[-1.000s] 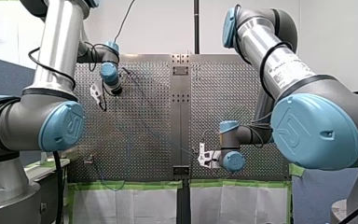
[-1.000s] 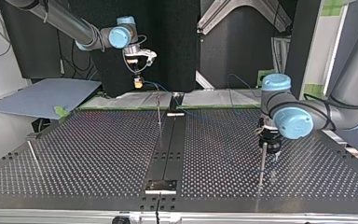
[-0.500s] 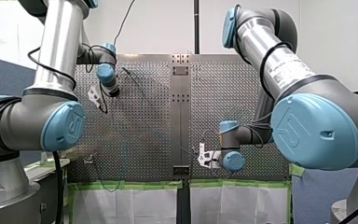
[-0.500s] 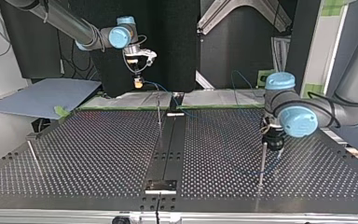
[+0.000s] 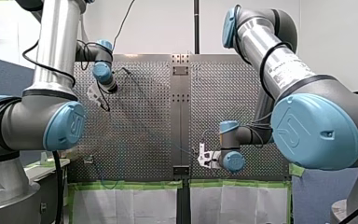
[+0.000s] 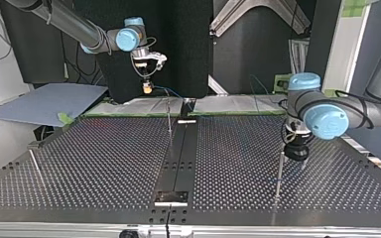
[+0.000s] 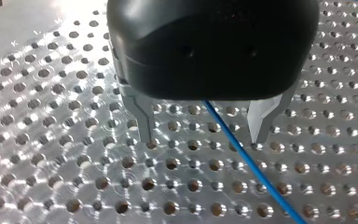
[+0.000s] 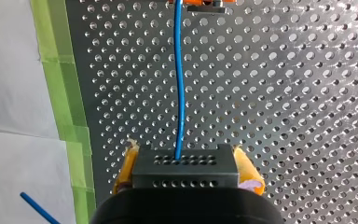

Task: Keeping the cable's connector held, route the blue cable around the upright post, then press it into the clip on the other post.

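Left claw (image 7: 203,140) stands wide open, the blue cable (image 7: 242,156) running loose between its fingers. In the top view it has slid further right of the upright post (image 6: 279,171). Right claw (image 8: 185,156) still clamps the connector (image 8: 185,171), unmoved.

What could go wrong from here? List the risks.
1. The left tool is open, the cable loose between its fingers: it may slip out.
2. That tool hangs close to the thin post and might bend it.
3. A hard pull could drag the connector from the right tool.
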Available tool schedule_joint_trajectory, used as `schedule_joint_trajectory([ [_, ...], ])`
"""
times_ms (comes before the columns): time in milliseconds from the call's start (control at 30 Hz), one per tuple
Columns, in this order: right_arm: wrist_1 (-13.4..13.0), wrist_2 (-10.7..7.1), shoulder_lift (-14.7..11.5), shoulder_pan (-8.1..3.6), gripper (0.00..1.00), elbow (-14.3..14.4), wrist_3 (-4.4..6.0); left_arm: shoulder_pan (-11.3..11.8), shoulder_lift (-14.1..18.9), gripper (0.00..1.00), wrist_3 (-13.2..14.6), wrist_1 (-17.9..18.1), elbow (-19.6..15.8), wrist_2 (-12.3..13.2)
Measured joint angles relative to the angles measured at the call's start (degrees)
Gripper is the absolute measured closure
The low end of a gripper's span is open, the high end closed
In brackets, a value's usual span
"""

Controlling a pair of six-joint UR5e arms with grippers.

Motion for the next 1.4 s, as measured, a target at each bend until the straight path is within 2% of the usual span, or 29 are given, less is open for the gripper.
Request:
schedule_joint_trajectory([
  [267,0.0,0.0,0.0,0.13,1.0,0.0,0.01,0.3,0.0,0.01,-3.9,3.6,-2.2,1.2],
  [633,0.0,-0.66,0.0,0.28,1.0,0.0,0.09,0.2,-0.3,0.01,-9.3,7.2,-2.5,1.7],
  [800,0.0,-0.7,0.0,0.31,1.0,0.0,0.13,-0.2,-1.3,0.01,-11.7,7.7,-2.6,2.4],
  [1000,-0.1,-0.7,0.0,0.35,1.0,0.0,0.18,-0.5,-2.4,0.01,-11.8,7.9,-3.4,2.2],
  [1200,-0.2,-0.75,0.0,0.36,1.0,0.0,0.19,-0.3,-2.4,0.01,-12.4,9.9,-5.7,2.1],
  [1400,-0.3,-0.79,0.0,0.4,1.0,0.0,0.26,-0.3,-2.5,0.01,-10.9,12.6,-8.4,2.2],
])
